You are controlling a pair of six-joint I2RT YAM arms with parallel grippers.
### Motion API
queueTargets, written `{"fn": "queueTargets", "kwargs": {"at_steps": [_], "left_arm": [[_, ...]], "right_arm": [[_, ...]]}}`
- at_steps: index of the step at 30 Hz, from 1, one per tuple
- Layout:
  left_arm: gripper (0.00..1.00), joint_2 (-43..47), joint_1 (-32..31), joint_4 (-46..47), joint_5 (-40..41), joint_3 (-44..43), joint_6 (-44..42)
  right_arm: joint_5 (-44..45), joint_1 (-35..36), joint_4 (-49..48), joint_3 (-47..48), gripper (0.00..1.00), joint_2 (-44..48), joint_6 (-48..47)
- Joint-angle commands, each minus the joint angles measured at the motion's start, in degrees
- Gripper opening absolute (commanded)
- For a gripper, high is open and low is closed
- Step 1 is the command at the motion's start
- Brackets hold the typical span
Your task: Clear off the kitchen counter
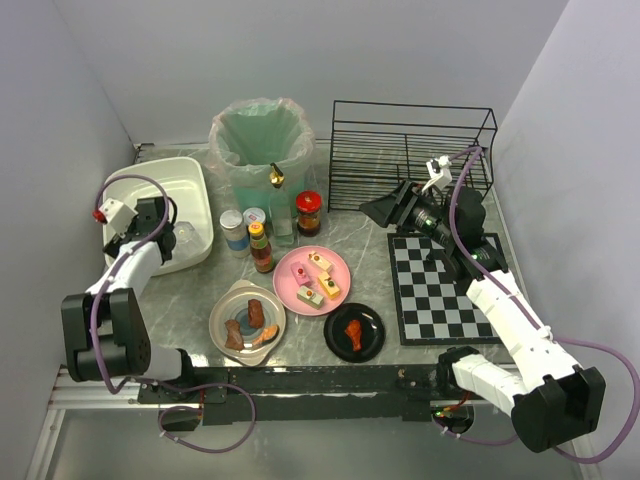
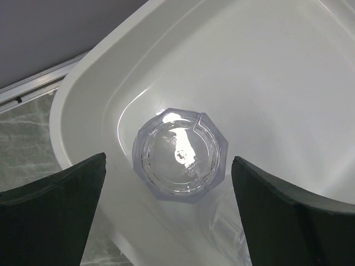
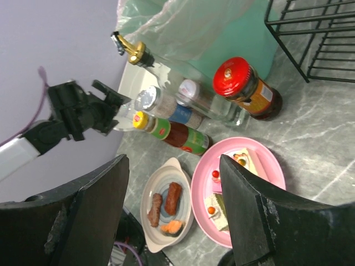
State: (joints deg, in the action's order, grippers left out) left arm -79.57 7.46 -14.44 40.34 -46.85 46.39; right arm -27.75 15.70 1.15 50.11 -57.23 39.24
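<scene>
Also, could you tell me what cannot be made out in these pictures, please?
- Top view: the left gripper covers part of the white tub, so the clear glass in it is hard to see there.
- Left wrist view: a second clear item is cut off by the bottom edge.
- Right wrist view: a finger of the right gripper hides part of the pink plate.
- All views: the red-lidded jar has a label too small or blurred to read.
</scene>
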Motion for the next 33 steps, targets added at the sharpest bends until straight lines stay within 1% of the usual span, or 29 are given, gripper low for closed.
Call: {"fn": "queueTargets", "kwargs": {"at_steps": [1, 6, 9, 13, 16, 20, 23, 26, 28, 31, 33], "left_arm": [[0.99, 5.91, -0.17, -2.43, 0.18, -3.07, 1.42], [0.99, 12.06, -0.17, -3.23, -2.28, -5.35, -0.07], [0.99, 13.91, -0.17, -4.36, -2.54, -7.28, -2.00], [0.99, 16.37, -0.17, -5.25, -6.40, -9.13, -3.41], [0.99, 19.09, -0.26, -2.71, -13.15, -8.87, -5.25], [0.99, 21.73, -0.17, 3.97, -27.83, -6.68, -8.24], [0.99, 22.26, -0.26, 6.08, -35.74, -5.62, -8.51], [0.99, 22.97, -0.17, 7.31, -39.80, -4.83, -8.33], [0.99, 23.76, -0.17, 7.93, -42.52, -4.13, -8.07], [0.99, 24.64, -0.17, 8.90, -45.43, -2.90, -8.16], [0.99, 24.90, -0.17, 8.73, -46.84, -2.63, -8.68]], "right_arm": [[1.82, -0.50, 1.49, 1.13, 0.73, 1.33, -2.15], [3.13, -0.76, 3.24, 2.10, 0.73, 0.37, -3.29], [4.10, -0.68, 5.09, 3.06, 0.73, -0.95, -4.52], [6.03, -0.85, 8.51, 5.08, 0.73, -3.49, -6.89], [6.74, -0.76, 11.24, 6.84, 0.73, -6.04, -9.00], [6.48, -0.59, 12.56, 7.02, 0.73, -9.03, -12.34], [9.80, 2.13, 13.88, 7.55, 0.73, -10.88, -15.24], [13.76, 4.85, 14.50, 7.64, 0.73, -11.76, -16.65], [14.65, 6.09, 13.89, 7.20, 0.73, -12.37, -16.83], [13.69, 7.41, 11.87, 6.32, 0.73, -13.17, -16.92], [11.94, 8.46, 8.54, 4.92, 0.73, -13.26, -17.71]]}}
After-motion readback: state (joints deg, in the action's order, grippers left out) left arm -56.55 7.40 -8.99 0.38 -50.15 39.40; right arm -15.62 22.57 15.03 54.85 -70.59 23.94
